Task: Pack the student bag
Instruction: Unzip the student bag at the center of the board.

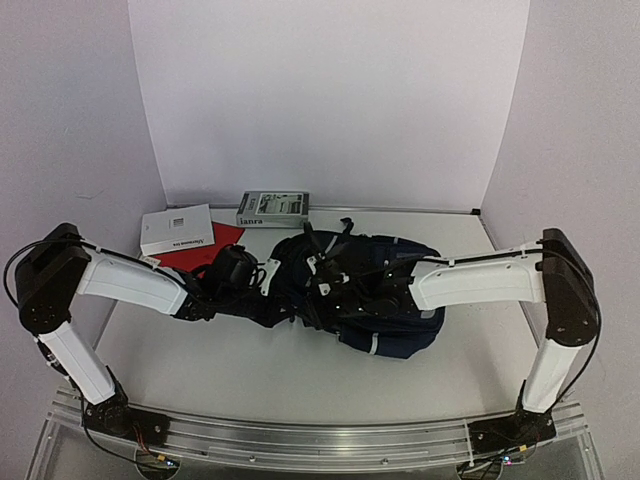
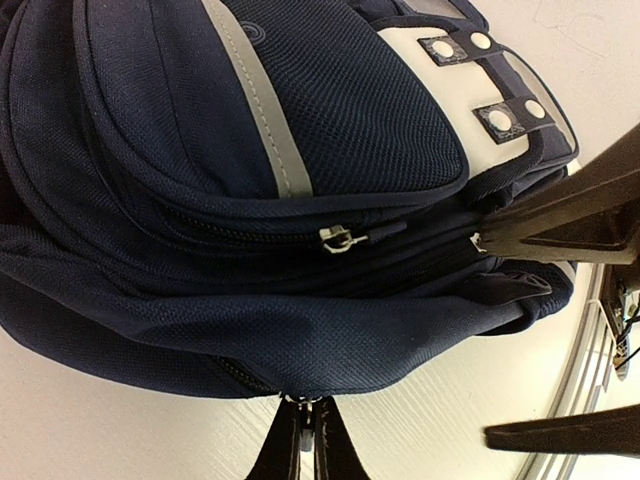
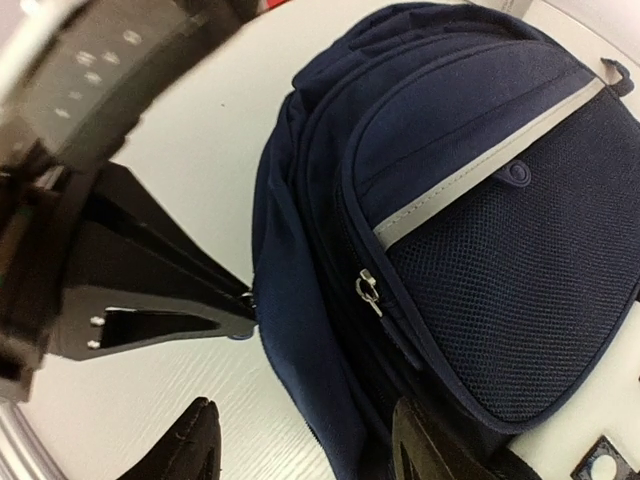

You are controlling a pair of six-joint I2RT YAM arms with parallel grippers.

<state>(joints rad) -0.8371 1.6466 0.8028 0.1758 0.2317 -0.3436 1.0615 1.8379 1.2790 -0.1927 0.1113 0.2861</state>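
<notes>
Jaws of the left gripper [image 2: 303,430] are pinched together on a small zip tab [image 2: 301,402]; the right gripper [image 3: 305,415] has its jaws apart, holding nothing.
The student bag [image 1: 395,335] lies in the middle of the table [image 1: 250,370], between both arms, and its zips look closed. Nothing anchors it, so a pull on the tab would likely drag the whole bag left instead of running the zip. The tab could also slip free. One right finger touches the bag beside another zip pull and might snag.

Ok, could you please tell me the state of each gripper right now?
Left gripper: shut on the student bag at its edge.
Right gripper: open, gripping nothing.
</notes>
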